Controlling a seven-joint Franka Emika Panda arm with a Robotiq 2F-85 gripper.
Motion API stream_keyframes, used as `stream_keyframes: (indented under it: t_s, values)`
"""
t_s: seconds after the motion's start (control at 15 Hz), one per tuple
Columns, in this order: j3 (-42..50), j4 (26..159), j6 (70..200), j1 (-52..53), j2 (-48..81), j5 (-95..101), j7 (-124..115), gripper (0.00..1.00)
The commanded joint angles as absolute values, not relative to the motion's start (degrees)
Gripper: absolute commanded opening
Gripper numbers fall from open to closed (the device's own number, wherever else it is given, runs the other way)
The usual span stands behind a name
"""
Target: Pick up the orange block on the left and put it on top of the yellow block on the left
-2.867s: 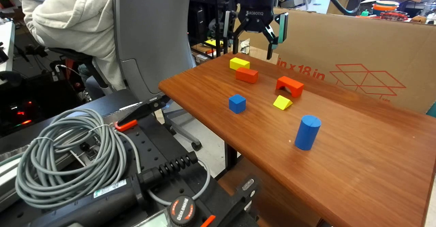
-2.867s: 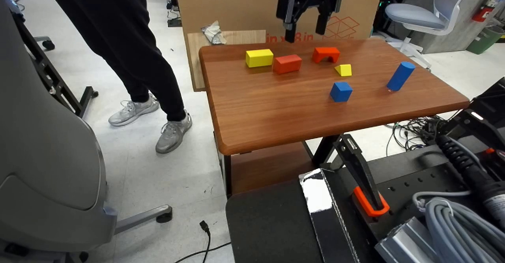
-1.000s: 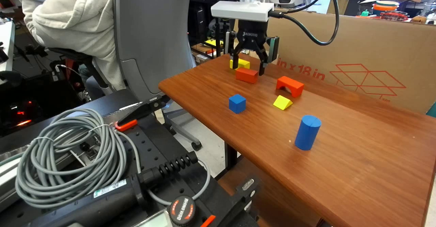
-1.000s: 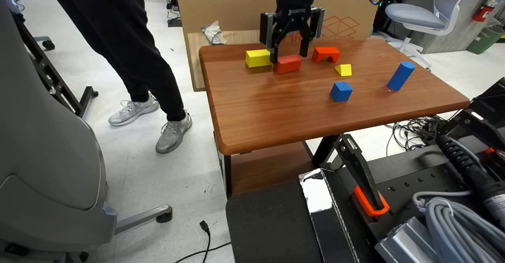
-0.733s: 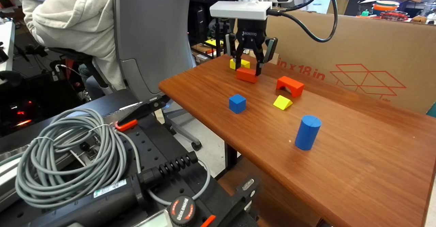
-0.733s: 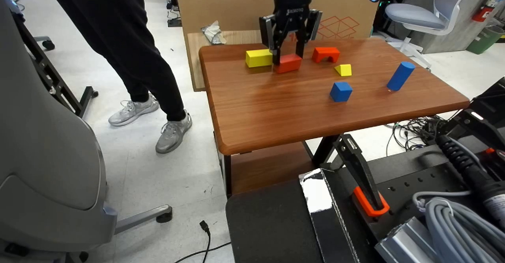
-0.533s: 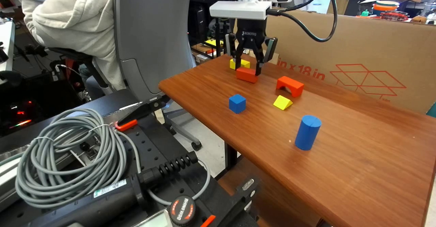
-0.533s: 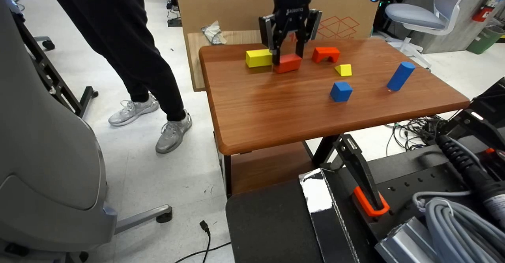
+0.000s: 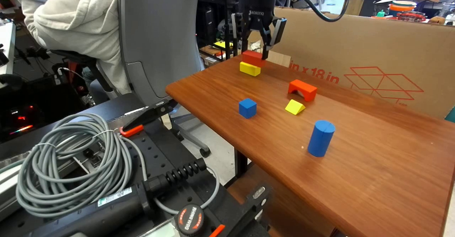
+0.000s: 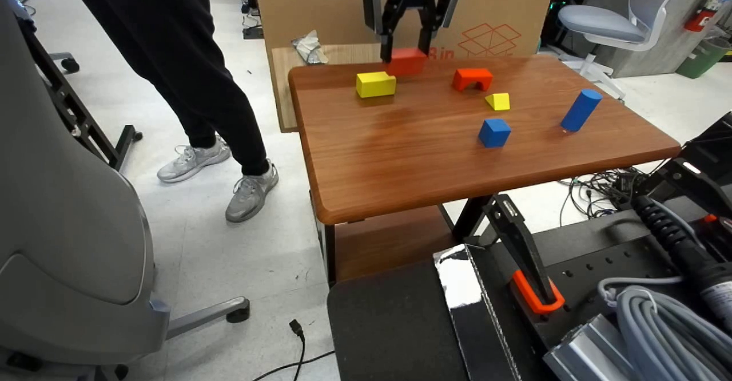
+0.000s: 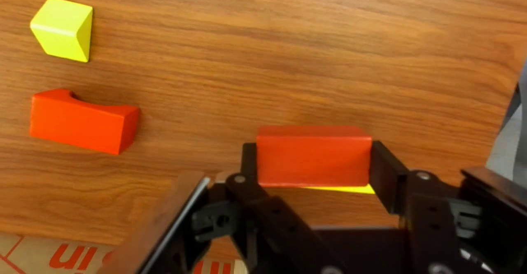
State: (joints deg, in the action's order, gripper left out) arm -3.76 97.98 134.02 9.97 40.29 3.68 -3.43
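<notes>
The gripper (image 10: 405, 54) is clamped on the orange block (image 11: 313, 161). Its fingers (image 11: 387, 175) bear on the two short ends, and the block fills the whole gap between them. It is held off the table (image 9: 373, 158) and looks about level.

The yellow block (image 10: 376, 85) lies flat on the table, near the back edge. Position of orange against yellow, by view: in an exterior view the orange block (image 9: 253, 58) shows straight above the yellow block and hides part of its top; in an exterior view the orange block (image 10: 407, 62) shows up and to the right, a lower corner meeting a yellow corner in the line of sight. Wrist view: a thin strip of the yellow block shows past the orange block's lower edge; the rest is covered. Contact between the two: cannot tell.

Other pieces, all on the table: arch (image 9: 302, 89), orange-red, standing on its feet, hollow downward; wedge (image 11: 61, 29), yellow, near the arch; cube (image 9: 247, 108), blue; cylinder (image 9: 321, 138), blue, on end, well apart from the yellow block.

Behind the table, in both exterior views, stands cardboard (image 9: 355, 52) with red print. A grey chair (image 9: 156, 34) is beside the table; a coil of grey cable (image 9: 71, 117) lies in the foreground.
</notes>
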Motion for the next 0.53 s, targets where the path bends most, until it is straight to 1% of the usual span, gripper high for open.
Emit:
stream_keyframes:
  t_s: [0.0, 0.47]
  values:
    - [-4.9, 98.3, 131.9, 9.9, 37.2, 1.6, -4.4, 0.41]
    - [-5.0, 93.1, 126.7, 10.9, 38.9, 0.1, -9.1, 0.41]
